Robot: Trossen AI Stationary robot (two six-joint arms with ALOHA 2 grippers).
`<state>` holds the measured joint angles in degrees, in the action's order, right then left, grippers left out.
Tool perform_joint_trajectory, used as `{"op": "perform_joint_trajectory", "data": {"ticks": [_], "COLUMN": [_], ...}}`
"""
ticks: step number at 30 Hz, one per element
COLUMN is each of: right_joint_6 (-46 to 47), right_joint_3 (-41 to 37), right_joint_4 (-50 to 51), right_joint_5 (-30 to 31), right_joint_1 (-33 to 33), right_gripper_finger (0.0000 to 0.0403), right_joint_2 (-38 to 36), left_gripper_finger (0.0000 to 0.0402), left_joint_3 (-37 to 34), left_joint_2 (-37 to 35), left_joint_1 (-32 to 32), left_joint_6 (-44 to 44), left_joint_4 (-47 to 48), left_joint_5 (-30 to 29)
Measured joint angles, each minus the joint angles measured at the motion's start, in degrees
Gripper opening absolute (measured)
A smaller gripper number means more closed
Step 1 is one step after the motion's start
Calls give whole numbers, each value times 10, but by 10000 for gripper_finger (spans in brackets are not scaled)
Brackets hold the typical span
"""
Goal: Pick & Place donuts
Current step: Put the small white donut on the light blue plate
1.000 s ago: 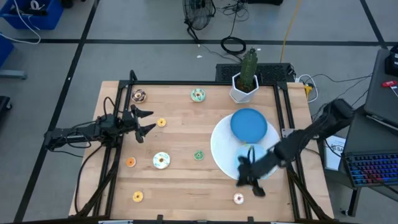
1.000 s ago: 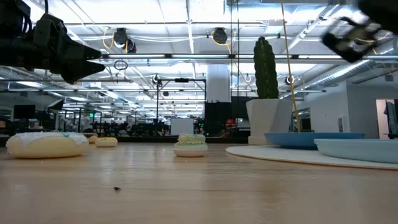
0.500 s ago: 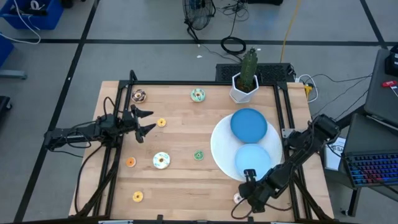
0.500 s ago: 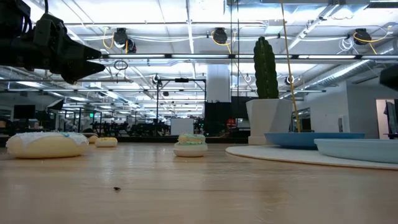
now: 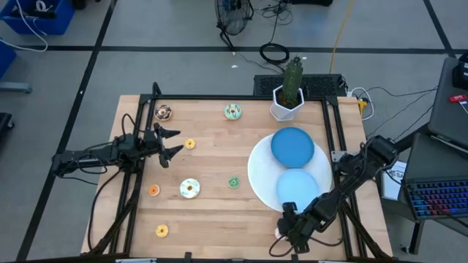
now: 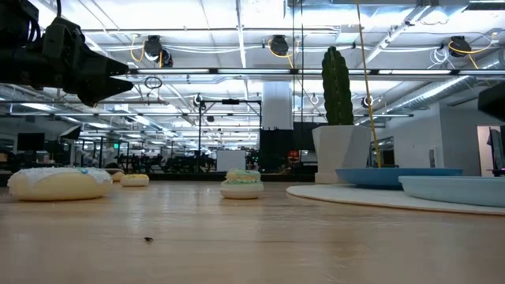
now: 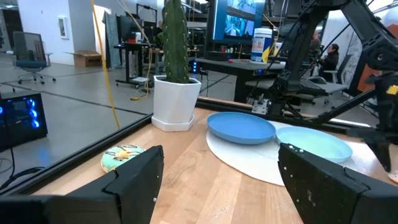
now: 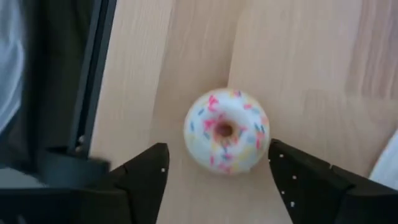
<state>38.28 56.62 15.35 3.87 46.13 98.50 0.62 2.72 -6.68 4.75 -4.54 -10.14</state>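
Note:
A white donut with coloured sprinkles (image 8: 225, 130) lies flat on the wood near the table's near edge. My right gripper (image 8: 217, 152) hangs over it, open, one finger on either side, not touching; in the high view the gripper (image 5: 282, 234) covers most of it. My left gripper (image 5: 172, 143) is open and empty above the table's left part, beside a small yellow donut (image 5: 190, 144). Other donuts lie flat: chocolate (image 5: 164, 112), green-yellow (image 5: 232, 111), white-blue (image 5: 190, 188), green (image 5: 233, 182), orange (image 5: 153, 191), orange-yellow (image 5: 161, 231).
A large white disc (image 5: 259, 175) on the right bears a dark blue plate (image 5: 292, 145) and a light blue plate (image 5: 298, 186). A cactus in a white pot (image 5: 287, 98) stands at the far edge. Black frame rails (image 5: 338, 139) run along the table's sides.
My right gripper has gone from over the light blue plate's near rim toward the table's near edge and now stands over the white sprinkled donut. The donuts and plates have stayed in place.

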Motion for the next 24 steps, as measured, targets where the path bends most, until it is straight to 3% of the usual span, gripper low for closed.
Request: {"op": "perform_joint_trajectory", "data": {"ticks": [8, 24], "right_joint_6": [-57, -130], "right_joint_3": [1, -6], "right_joint_4": [-12, -50], "right_joint_5": [5, 19], "right_joint_1": [-8, -42], "right_gripper_finger": [270, 233], "right_joint_2": [32, 38], "left_gripper_finger": [310, 310], "left_joint_3": [0, 0], "left_joint_2": [0, 0], "left_joint_1": [0, 0], "left_joint_6": [0, 0], "left_joint_4": [0, 0], "left_joint_5": [0, 0]}}
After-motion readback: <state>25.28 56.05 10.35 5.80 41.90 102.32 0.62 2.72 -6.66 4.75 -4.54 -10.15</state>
